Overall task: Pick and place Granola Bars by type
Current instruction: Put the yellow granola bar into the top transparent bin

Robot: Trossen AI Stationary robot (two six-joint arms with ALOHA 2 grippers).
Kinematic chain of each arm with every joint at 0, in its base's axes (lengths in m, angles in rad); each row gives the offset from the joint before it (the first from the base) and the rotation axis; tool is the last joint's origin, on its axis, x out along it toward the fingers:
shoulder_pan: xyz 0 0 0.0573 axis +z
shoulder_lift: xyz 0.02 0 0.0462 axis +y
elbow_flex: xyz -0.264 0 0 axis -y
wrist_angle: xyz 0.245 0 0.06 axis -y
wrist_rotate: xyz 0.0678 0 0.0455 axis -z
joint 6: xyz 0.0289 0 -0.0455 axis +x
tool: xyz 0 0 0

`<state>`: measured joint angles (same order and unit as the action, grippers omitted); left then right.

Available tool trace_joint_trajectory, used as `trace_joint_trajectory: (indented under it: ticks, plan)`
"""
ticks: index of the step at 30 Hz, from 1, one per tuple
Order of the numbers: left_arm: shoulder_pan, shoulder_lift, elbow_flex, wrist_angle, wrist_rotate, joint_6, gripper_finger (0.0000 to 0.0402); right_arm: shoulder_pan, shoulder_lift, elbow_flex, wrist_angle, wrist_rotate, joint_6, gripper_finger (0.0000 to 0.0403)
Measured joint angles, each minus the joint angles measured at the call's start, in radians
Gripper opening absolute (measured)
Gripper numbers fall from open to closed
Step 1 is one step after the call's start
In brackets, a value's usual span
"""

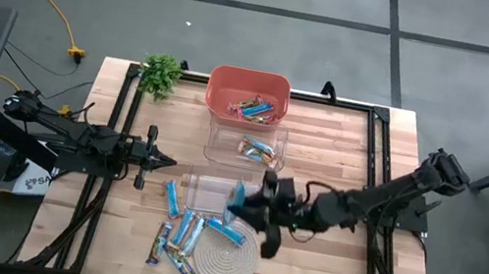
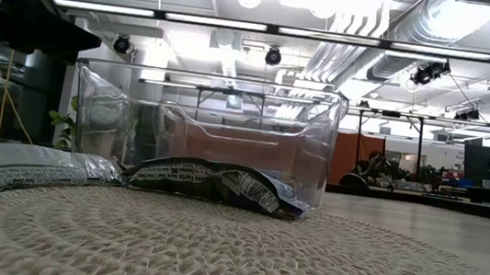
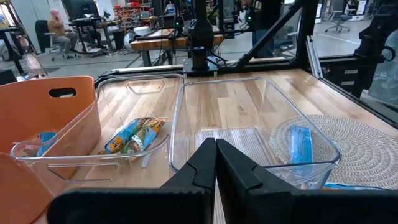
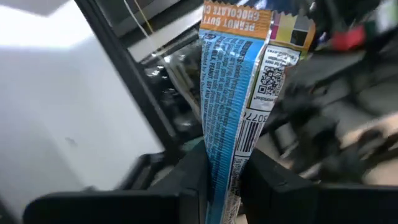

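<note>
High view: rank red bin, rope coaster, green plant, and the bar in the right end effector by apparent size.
1. Red bin
2. Rope coaster, close to the bin, so that order is unsure
3. Green plant
4. Blue bar held by the right end effector

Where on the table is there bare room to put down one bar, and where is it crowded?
Bare wood lies right of the clear bins, toward the table's right edge, and beside the plant. The near clear bin looks empty. It is crowded left of the coaster, where bars lie together.
</note>
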<state>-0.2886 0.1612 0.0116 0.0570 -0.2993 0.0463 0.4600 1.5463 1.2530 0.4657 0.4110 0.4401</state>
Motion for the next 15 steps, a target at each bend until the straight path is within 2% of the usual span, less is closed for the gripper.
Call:
trace_joint_trajectory:
  ticks: [3,8,15]
  plan:
    - [0.000,0.000,0.000,0.000,0.000,0.000,0.0007,-0.055,0.000,0.123,-0.177,0.007,-0.084,0.0057]
    - [0.000,0.000,0.000,0.000,0.000,0.000,0.0007,-0.169,0.018,0.311,-0.485,0.032,-0.075,0.0058]
    - [0.000,0.000,0.000,0.000,0.000,0.000,0.0007,-0.361,0.064,0.433,-0.728,-0.074,-0.076,0.0058]
